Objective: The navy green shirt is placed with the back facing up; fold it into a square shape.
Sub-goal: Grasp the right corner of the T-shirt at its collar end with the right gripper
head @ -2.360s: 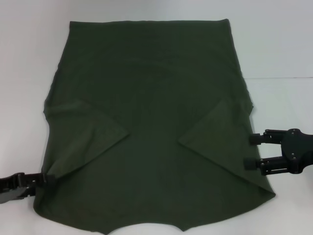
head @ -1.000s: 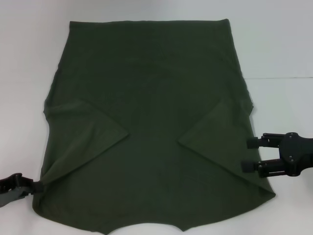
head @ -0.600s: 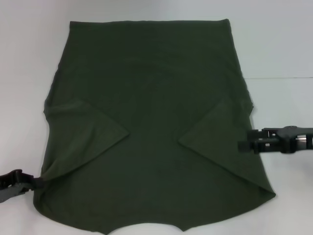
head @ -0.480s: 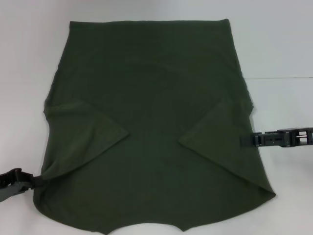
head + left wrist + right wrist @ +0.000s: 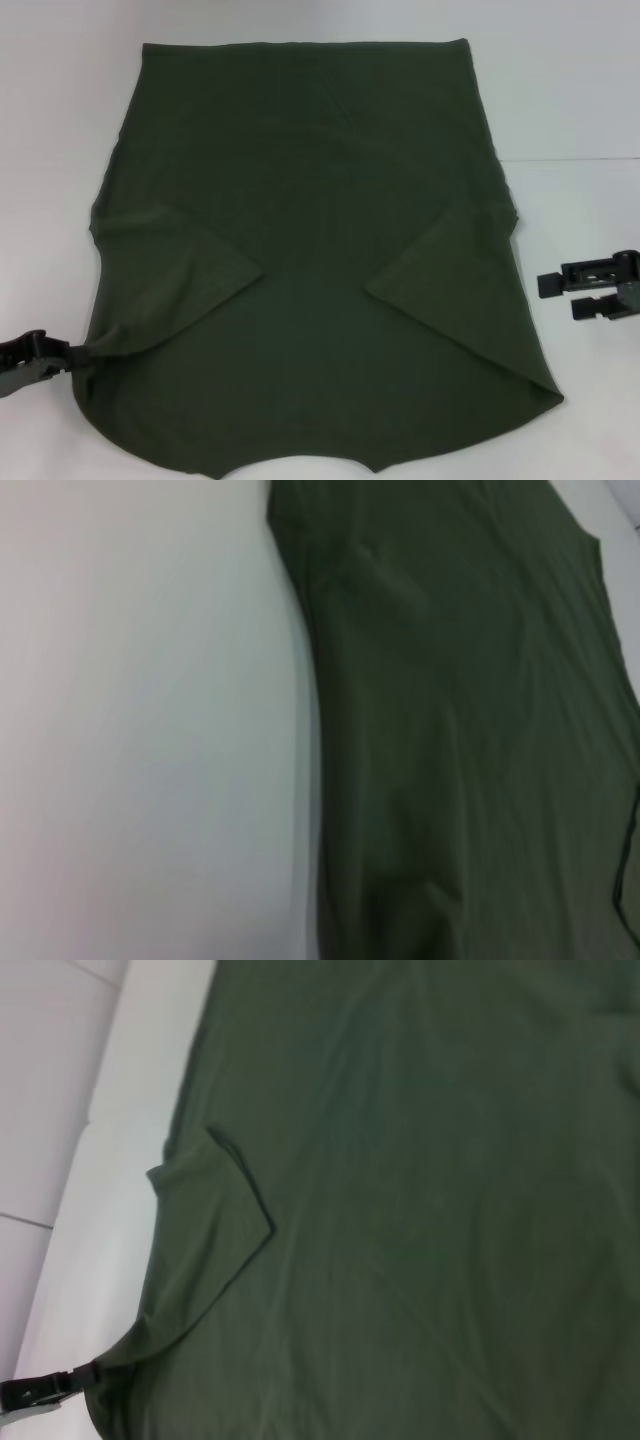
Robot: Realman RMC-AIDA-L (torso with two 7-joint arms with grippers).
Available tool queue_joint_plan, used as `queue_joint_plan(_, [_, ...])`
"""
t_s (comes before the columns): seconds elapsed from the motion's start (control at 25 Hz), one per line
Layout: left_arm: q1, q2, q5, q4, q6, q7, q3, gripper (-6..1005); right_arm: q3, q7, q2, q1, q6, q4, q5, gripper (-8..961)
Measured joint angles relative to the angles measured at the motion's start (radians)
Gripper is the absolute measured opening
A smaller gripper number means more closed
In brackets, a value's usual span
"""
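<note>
1. The navy green shirt [image 5: 310,260] lies spread flat on the white surface [image 5: 570,90], plain back up, both sleeves already turned in over the body so their points aim toward the middle.
2. The left pincer [image 5: 40,358] sits at the shirt's left edge near the lower corner, and the cloth there draws out into a small point toward its tip. It looks pressed together on that bit of the edge, though the contact itself is hard to make out.
3. The right pincer [image 5: 560,295] hangs just off the shirt's right edge, apart from the cloth, its fingers spread wide and holding nothing.
4. My worry is the left grip: it seems to have only a thin nip of fabric, so a pull could slip it free or drag the whole shirt sideways and shake the sleeve folds loose.
5. With only one side held, any lift now would likely skew the fold, leaving a crooked shape instead of a square.
</note>
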Motion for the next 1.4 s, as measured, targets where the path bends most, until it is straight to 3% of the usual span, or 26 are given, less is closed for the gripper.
queue_joint_plan(0.2, [-0.004, 0.0, -0.014, -0.003, 0.0, 0.012, 0.002, 27, 0.002, 0.05, -0.022, -0.017, -0.019, 0.062, -0.005, 886])
queue_joint_plan(0.36, [-0.009, 0.0, -0.022, -0.005, -0.006, 0.023, 0.005, 27, 0.002, 0.066, -0.021, -0.041, -0.001, 0.104, -0.006, 884])
queue_joint_plan(1.4, [-0.014, -0.006, -0.035, -0.018, -0.025, 0.054, 0.003, 28, -0.01, 0.094, 0.034, -0.029, 0.145, 0.161, -0.08, 874])
